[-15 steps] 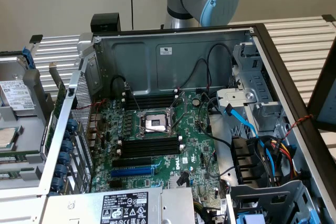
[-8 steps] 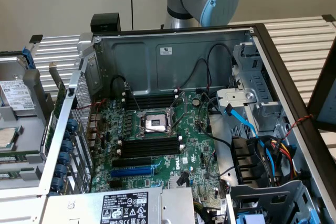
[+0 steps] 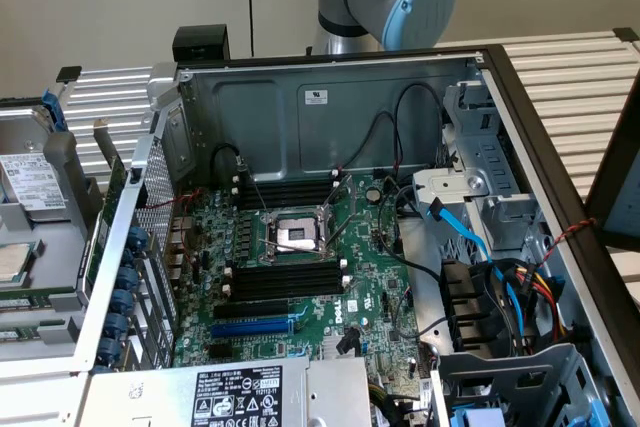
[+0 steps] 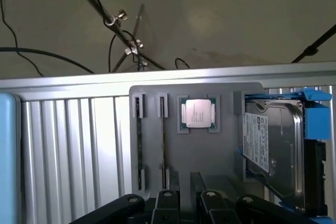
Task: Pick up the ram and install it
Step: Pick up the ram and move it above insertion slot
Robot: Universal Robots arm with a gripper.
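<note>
Two ram sticks [image 4: 164,148] stand on edge in the slots of a grey tray [image 4: 210,150] just ahead of the gripper [image 4: 188,203], the nearer one in line with one of its fingers [image 4: 166,205] and the other one slot farther out on that same side. Next along the tray, straight beyond the gap of the tool, lies a square processor [image 4: 198,113], and out past the other finger sits a hard drive [image 4: 273,150] in a blue carrier [image 4: 317,119]. The jaws stand a little apart and hold nothing.

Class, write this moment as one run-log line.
thin green ram sticks: on edge in grey plastic tray | black gripper: near tray
</note>
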